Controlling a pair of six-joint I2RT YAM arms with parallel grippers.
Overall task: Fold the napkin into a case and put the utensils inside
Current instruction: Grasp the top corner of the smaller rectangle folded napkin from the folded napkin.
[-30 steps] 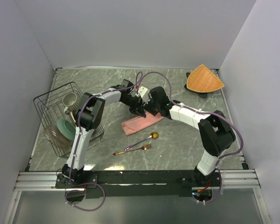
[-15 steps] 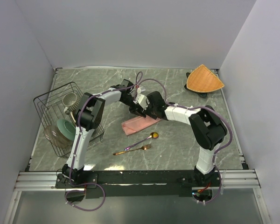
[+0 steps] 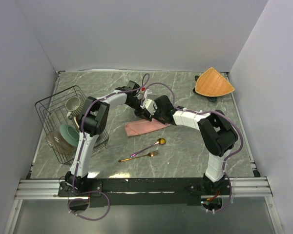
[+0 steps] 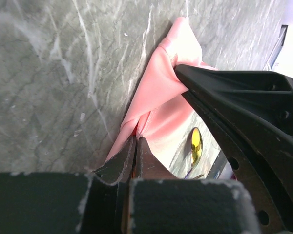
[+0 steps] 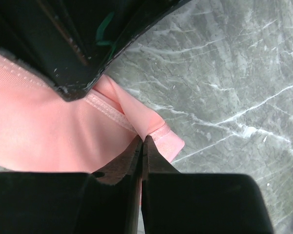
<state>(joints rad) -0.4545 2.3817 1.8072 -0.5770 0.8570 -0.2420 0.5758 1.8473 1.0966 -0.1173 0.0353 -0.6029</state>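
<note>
The salmon-pink napkin (image 3: 142,127) lies folded into a narrow strip at the table's middle. At its far end both grippers meet. My left gripper (image 4: 136,139) is shut on an edge of the napkin (image 4: 161,105). My right gripper (image 5: 142,138) is shut on a corner fold of the napkin (image 5: 49,131), by its hemmed end. The other arm's black body crowds each wrist view. A gold spoon (image 3: 154,144) and a gold fork (image 3: 139,156) lie side by side nearer the bases; the spoon's bowl (image 4: 196,144) shows past the cloth.
A black wire rack (image 3: 68,122) with a cup, bowl and plates stands at the left. An orange-tan fan-shaped mat (image 3: 213,83) sits at the back right corner. Grey walls enclose the marble table (image 3: 195,146) on three sides.
My right gripper has moved down onto the napkin's far end and closed on a fold. The napkin's strip has shifted slightly left and lies flatter. The left gripper stayed shut.
</note>
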